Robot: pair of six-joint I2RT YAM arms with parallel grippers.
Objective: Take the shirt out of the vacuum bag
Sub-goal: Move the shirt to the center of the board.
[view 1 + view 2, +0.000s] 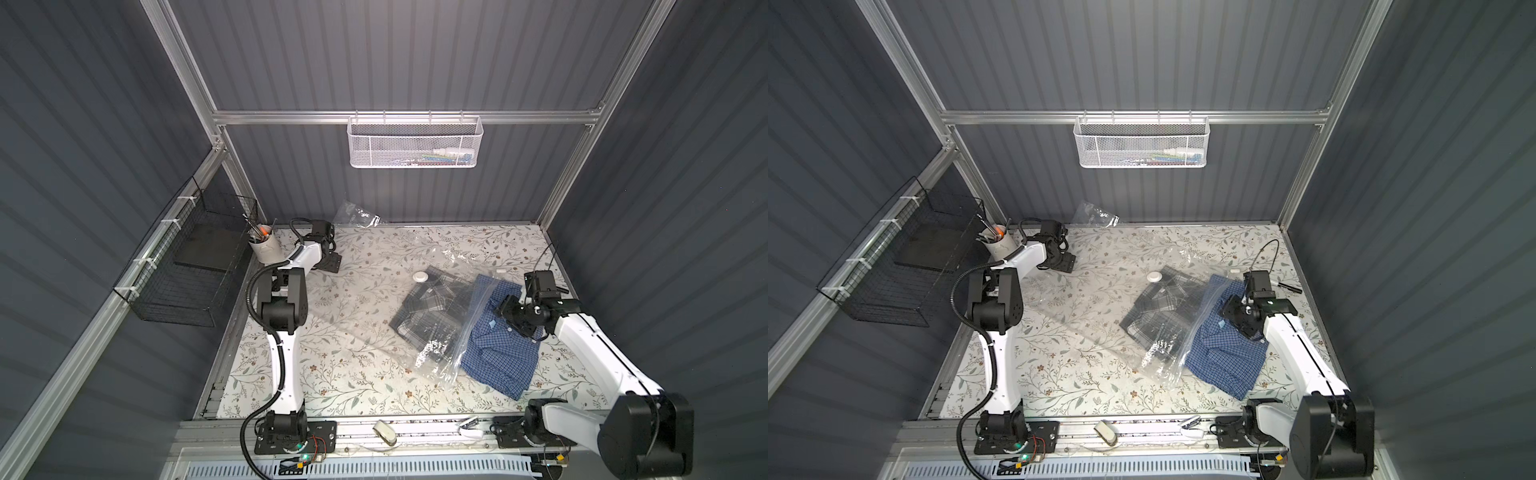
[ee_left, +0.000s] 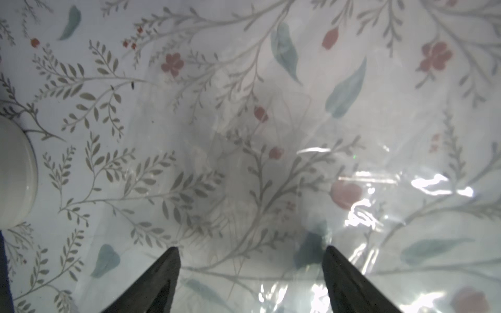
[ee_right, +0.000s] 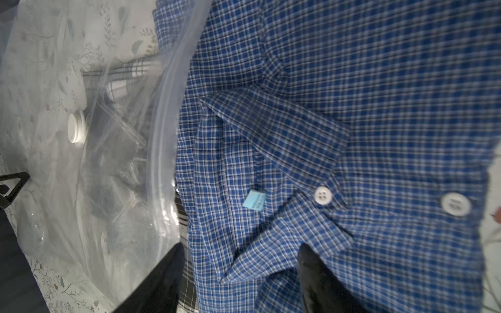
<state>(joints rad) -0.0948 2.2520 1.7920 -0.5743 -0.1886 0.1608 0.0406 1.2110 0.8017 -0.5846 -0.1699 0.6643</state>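
The vacuum bag (image 1: 374,316) lies flat and clear across the table, its round white valve cap (image 1: 422,277) showing in both top views. A grey plaid shirt (image 1: 430,309) lies inside it. A blue checked shirt (image 1: 500,353) lies crumpled beside the bag's mouth edge (image 3: 162,130), with one far corner showing through the plastic. My right gripper (image 3: 241,245) hovers open over the blue shirt's collar (image 3: 276,127), and loose fabric lies below its fingers. At the far left, my left gripper (image 2: 252,248) stands open just above the bag's plastic (image 2: 298,168), holding nothing.
A smaller clear bag (image 1: 355,214) leans on the back wall. A white cup of tools (image 1: 264,249) stands by the left arm, beside a black wire basket (image 1: 187,274). A white mesh basket (image 1: 413,143) hangs above, and a black pen (image 1: 1287,286) lies far right.
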